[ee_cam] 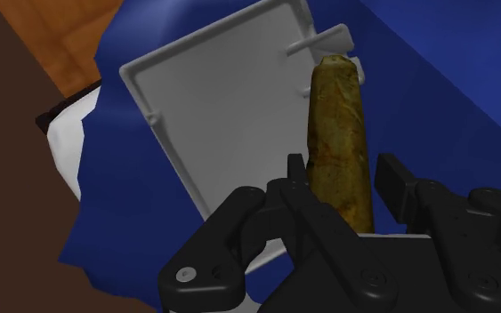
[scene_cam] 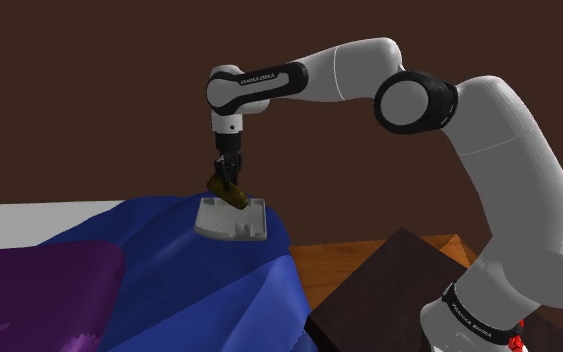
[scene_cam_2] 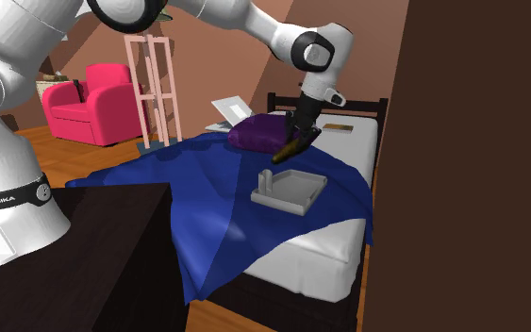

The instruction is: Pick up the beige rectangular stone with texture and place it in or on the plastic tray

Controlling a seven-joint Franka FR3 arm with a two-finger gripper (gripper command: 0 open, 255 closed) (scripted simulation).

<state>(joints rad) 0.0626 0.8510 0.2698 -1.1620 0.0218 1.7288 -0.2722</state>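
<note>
You look into a sloped-wall bedroom with a wooden floor (scene_cam_2: 74, 156). On the bed (scene_cam_2: 339, 245) a rumpled blue blanket (scene_cam_2: 216, 203) carries a purple pillow (scene_cam_2: 258, 132) and the grey tray (scene_cam_2: 296, 191). A pink armchair (scene_cam_2: 89, 104) sits beyond. Your gripper (scene_cam: 229, 180) clasps the mottled tan stone (ee_cam: 337, 133), tilted, over the tray.

Mottled tan stone (ee_cam: 337, 142), tilted above grey tray (ee_cam: 230, 116)

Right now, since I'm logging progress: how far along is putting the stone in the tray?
Done: the stone is lifted, clasped in the gripper. In hand: it hangs tilted over the white tray on the blue blanket. Left: lower it in and release.
</note>
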